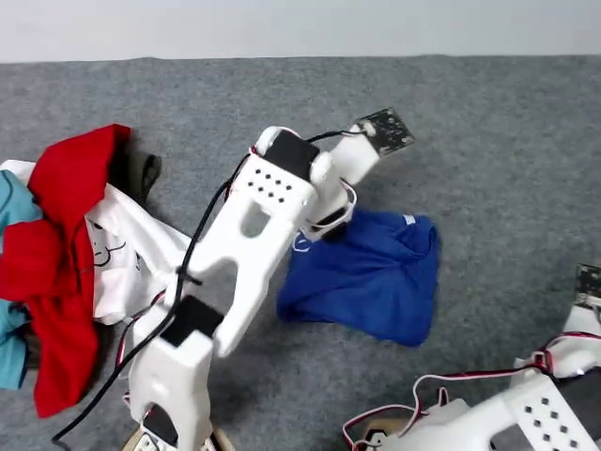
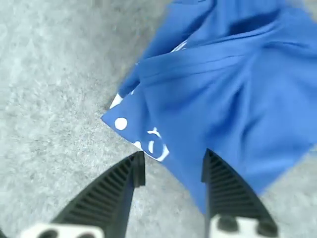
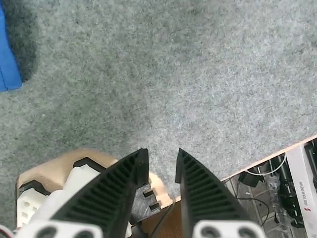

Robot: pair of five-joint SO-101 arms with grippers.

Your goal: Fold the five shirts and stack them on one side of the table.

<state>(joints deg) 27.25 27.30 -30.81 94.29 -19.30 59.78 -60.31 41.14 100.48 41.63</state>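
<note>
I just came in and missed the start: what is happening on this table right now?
The left gripper is open over one edge of the blue shirt, which lies crumpled in the middle of the grey table. It holds nothing. The right gripper is over bare table near its own base, slightly open and empty. A red shirt, a white shirt and a teal shirt lie in a loose heap at the high view's left side. Nothing looks folded yet.

Left arm (image 1: 254,225) stretches forward, jaws wide apart; right arm (image 1: 526,413) sits low, jaws seemingly parted.
</note>
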